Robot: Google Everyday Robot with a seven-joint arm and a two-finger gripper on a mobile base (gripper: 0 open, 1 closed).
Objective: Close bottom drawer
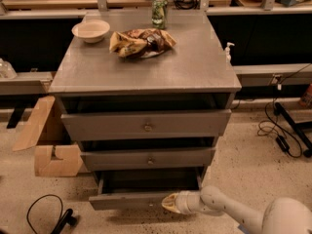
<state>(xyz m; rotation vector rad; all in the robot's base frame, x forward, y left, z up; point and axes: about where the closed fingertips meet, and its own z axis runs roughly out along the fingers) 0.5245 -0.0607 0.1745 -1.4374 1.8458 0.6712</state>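
The bottom drawer of the grey cabinet stands pulled out, its slim grey front low in the picture and its long box open above. My gripper is at the end of the white arm that reaches in from the lower right. Its tip is against the right part of the drawer's front panel. The drawer's knob is visible.
Two wider drawers sit above, each slightly out. On top are a white bowl, a chip bag and a green can. A cardboard box stands left, cables lie on the floor, and a black stand is at right.
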